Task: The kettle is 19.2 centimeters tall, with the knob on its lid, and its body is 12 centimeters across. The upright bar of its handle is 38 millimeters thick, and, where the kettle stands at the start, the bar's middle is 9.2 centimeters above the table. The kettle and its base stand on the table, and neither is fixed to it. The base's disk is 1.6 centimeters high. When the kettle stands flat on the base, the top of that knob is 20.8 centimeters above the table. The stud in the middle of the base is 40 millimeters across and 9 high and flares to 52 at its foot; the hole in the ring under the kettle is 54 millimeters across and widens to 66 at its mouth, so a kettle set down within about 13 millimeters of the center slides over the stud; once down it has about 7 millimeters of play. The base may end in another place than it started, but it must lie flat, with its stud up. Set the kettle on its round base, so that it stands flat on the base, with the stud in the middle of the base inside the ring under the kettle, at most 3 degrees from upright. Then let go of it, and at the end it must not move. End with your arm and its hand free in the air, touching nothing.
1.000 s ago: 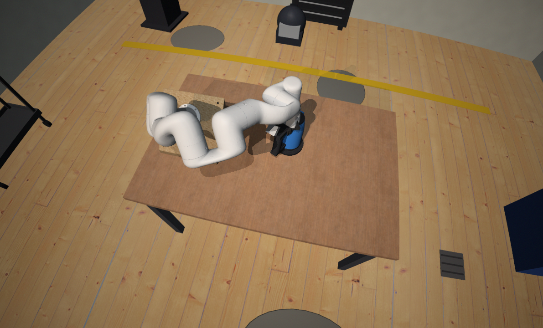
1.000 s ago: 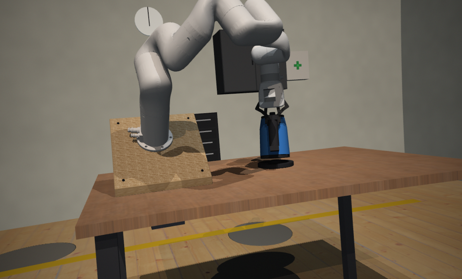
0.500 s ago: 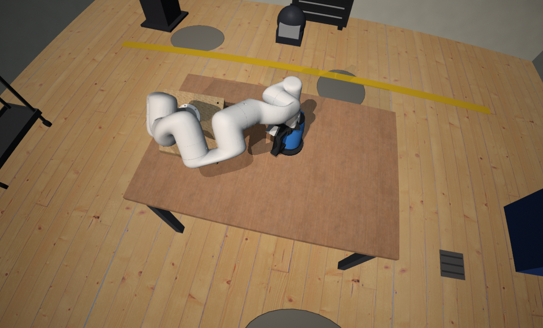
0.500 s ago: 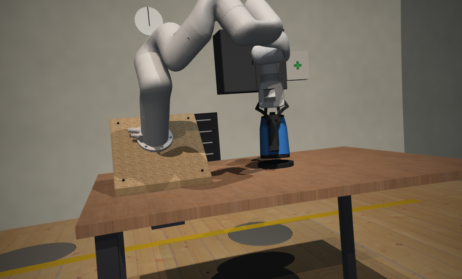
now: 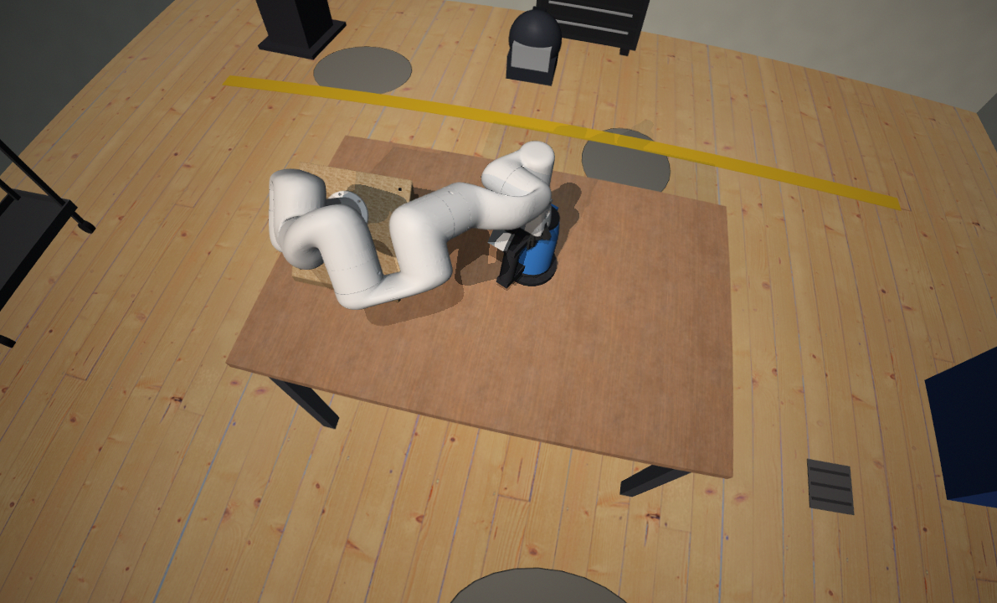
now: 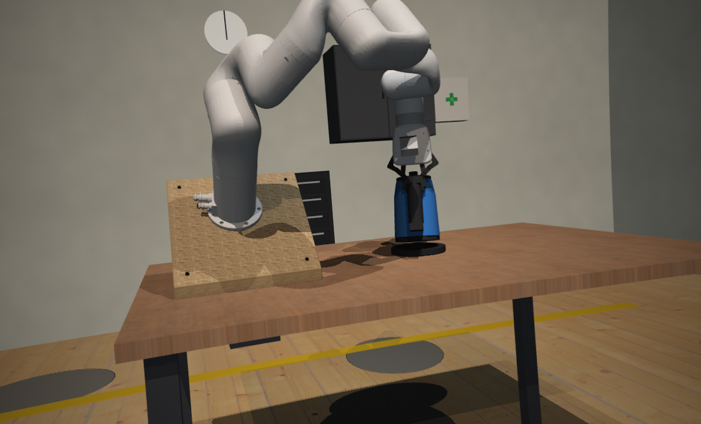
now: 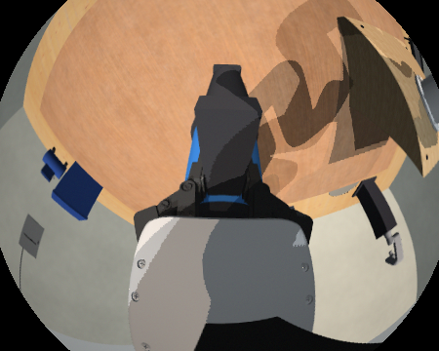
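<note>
The blue kettle (image 6: pixel 417 208) with its black handle (image 6: pixel 415 206) hangs upright right over the black round base (image 6: pixel 417 248) on the table. Its bottom is still a small gap above the base. My gripper (image 6: pixel 411 176) comes down from above and is shut on the top of the kettle's handle. In the overhead view the kettle (image 5: pixel 537 253) sits over the base (image 5: pixel 533 279), partly hidden by my arm. In the wrist view the handle (image 7: pixel 225 131) fills the middle and hides the base.
The arm's tilted wooden mounting block (image 6: pixel 239 234) stands at the table's left. The table's far edge runs close behind the kettle (image 5: pixel 562 176). The brown table top stretches to the right and front.
</note>
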